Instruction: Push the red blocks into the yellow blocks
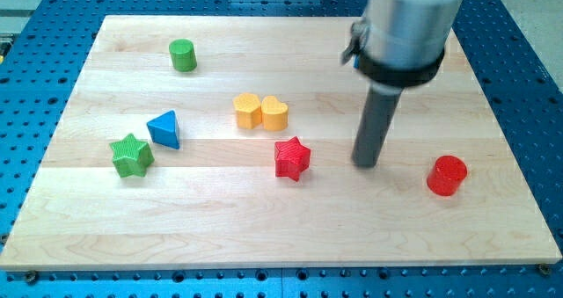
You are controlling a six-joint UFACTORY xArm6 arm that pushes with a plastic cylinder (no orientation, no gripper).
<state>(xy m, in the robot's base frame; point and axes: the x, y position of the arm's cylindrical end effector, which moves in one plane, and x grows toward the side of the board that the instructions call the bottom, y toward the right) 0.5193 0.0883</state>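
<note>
A red star block (292, 157) lies near the board's middle. Just above it, toward the view's top-left, two yellow blocks touch each other: a yellow pentagon-like block (248, 111) and a yellow heart block (274, 112). A red cylinder (447, 175) stands at the view's right. My tip (366, 163) rests on the board between the two red blocks, a short gap to the right of the red star and farther left of the red cylinder. It touches neither block.
A green cylinder (183, 54) stands at the upper left. A blue triangle (164, 128) and a green star (131, 155) lie at the left. The wooden board (106, 236) sits on a blue perforated table (528, 113).
</note>
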